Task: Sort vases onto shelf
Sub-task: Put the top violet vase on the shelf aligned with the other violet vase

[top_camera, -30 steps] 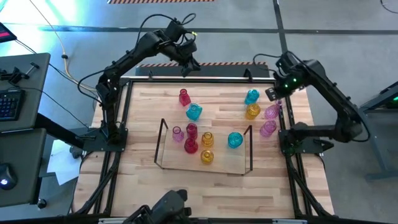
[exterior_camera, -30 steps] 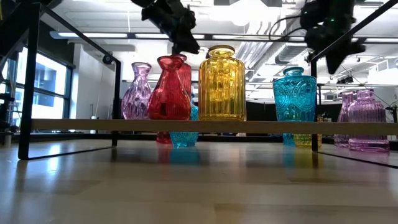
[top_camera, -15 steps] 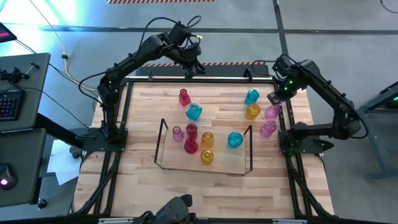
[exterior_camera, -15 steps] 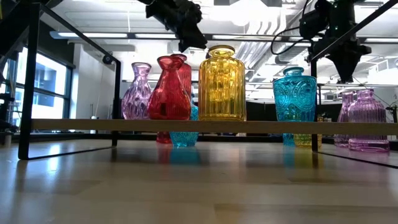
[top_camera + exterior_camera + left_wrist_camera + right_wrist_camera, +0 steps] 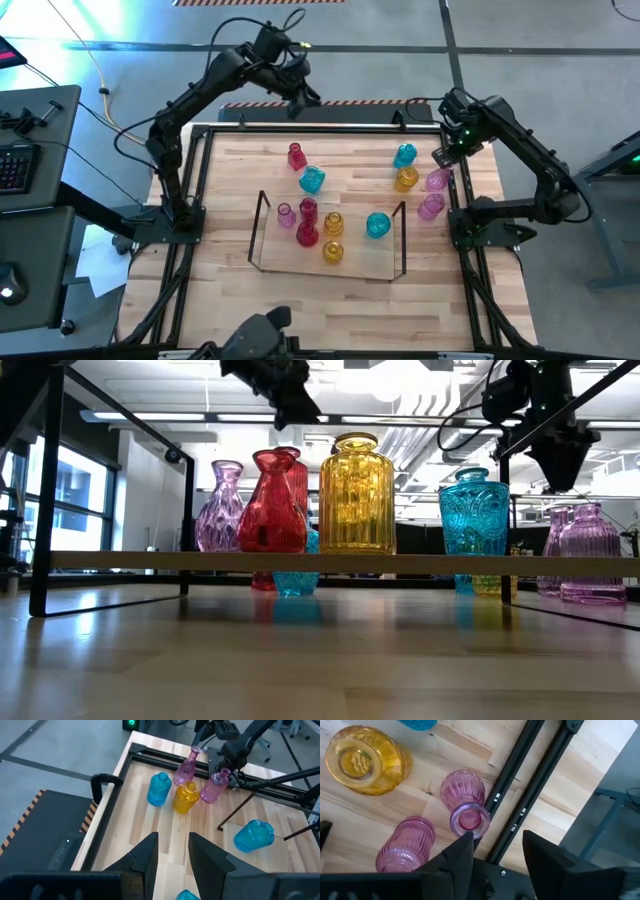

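Observation:
The shelf (image 5: 300,266) is a clear tray with dark end frames at mid-table. It carries one pink vase (image 5: 285,215), two red, two yellow (image 5: 333,251) and a cyan one (image 5: 377,225). On the wood behind it stand a red vase (image 5: 296,156), two cyan (image 5: 312,180), a yellow (image 5: 405,179) and two pink (image 5: 431,206). My right gripper (image 5: 443,157) points straight down, open, just above the taller pink vase (image 5: 468,818), clear of its mouth. My left gripper (image 5: 172,854) hangs open and empty, high over the table's far edge.
The black metal frame rails (image 5: 520,795) run close beside the two pink vases at the table's right edge. A desk with a keyboard (image 5: 18,165) stands left of the table. Bare wood (image 5: 320,310) lies between the shelf and the near edge.
My right gripper has tipped from a slant to pointing straight down over the pink vases, and its fingers have parted. My left gripper has risen a little above the far edge. No vase has moved.

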Controlling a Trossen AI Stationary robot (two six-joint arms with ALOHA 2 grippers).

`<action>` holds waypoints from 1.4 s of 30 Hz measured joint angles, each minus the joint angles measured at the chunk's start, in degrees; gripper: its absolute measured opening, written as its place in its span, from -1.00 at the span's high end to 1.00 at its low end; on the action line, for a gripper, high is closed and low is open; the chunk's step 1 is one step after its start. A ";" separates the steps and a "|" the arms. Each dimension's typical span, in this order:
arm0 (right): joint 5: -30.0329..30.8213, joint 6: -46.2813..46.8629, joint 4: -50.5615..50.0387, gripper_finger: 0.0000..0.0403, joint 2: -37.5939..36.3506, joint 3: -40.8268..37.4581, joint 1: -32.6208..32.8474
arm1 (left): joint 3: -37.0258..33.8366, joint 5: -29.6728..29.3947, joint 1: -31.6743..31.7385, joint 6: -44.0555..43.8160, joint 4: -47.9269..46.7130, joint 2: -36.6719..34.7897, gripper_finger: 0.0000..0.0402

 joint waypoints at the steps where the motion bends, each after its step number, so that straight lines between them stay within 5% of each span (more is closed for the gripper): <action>1: -0.04 0.15 0.09 0.24 -0.01 -0.02 0.00 | 0.00 -0.01 0.18 0.00 0.00 -0.27 0.51; 10: -0.70 1.02 4.39 0.24 -0.64 -8.77 0.00 | 0.00 -0.14 0.95 0.02 0.01 -2.19 0.51; 42: -0.15 3.90 7.75 0.24 -1.35 -4.42 -0.88 | 0.00 -0.12 1.22 -1.18 2.14 -2.57 0.51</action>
